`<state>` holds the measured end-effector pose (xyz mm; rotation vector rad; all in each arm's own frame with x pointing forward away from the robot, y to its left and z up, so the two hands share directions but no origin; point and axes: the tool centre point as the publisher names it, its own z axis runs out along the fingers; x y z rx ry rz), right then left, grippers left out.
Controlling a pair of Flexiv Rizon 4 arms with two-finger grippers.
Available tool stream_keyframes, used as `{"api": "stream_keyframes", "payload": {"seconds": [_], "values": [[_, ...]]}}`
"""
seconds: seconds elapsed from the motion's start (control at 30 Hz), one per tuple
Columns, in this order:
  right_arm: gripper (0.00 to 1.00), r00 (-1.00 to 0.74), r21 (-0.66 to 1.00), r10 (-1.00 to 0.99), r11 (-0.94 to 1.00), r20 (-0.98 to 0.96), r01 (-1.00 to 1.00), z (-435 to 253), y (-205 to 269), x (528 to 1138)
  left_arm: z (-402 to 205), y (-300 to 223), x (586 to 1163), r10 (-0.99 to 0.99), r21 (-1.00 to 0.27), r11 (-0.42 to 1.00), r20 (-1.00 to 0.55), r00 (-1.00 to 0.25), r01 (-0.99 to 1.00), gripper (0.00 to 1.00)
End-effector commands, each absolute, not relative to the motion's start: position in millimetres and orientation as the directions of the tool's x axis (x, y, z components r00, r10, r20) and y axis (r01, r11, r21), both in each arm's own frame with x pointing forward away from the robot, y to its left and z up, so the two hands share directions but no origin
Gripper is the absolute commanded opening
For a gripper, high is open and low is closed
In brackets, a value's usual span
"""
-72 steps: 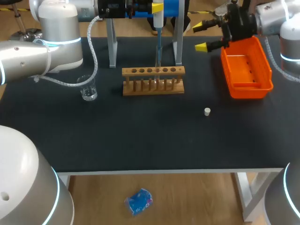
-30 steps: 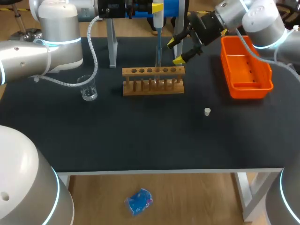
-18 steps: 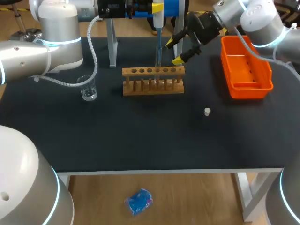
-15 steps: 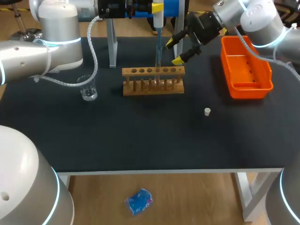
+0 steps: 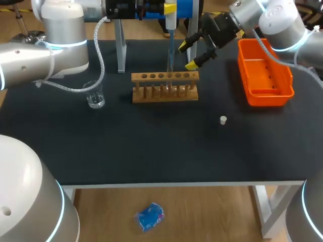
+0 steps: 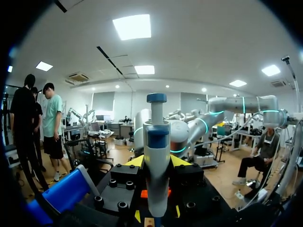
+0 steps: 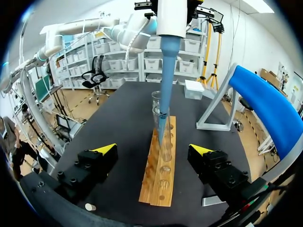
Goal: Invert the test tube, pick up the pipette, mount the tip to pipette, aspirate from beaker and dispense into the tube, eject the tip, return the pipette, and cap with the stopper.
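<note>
Your left gripper [image 6: 157, 163] is clamped on the pipette [image 5: 171, 21], whose tip is down in the test tube [image 7: 161, 127] directly beneath the gripper. Keep it plumb and dispense slowly. Your right gripper [image 5: 188, 54], fingers apart, faces the tube just ahead of it. Earlier it hung by the orange bin [image 5: 285, 70].

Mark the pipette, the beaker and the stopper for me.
pipette [image 6: 156, 175], left wrist view, on its white body
beaker [image 5: 94, 96], head view, on its glass wall
stopper [image 5: 223, 120], head view, on its top
</note>
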<state>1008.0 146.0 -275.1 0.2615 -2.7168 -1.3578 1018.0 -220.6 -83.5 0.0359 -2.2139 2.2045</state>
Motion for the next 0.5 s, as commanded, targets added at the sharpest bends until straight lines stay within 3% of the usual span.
{"api": "stream_keyframes", "payload": {"seconds": [0.03, 0.5], "values": [[1.0, -0.98, 0.799, -0.197, 0.591, 0.009, -0.112, -274.2, 145.2, 1008.7, -79.3, -218.0, 1013.9, -0.01, -1.0, 0.009, 0.024, -1.0, -0.024, 0.0], [1.0, -0.98, 0.799, -0.197, 0.591, 0.009, -0.112, -274.2, 145.2, 1008.7, -69.4, -218.5, 1010.4, -0.009, -1.0, 0.019, -0.003, -1.0, 0.003, 0.0]]}}
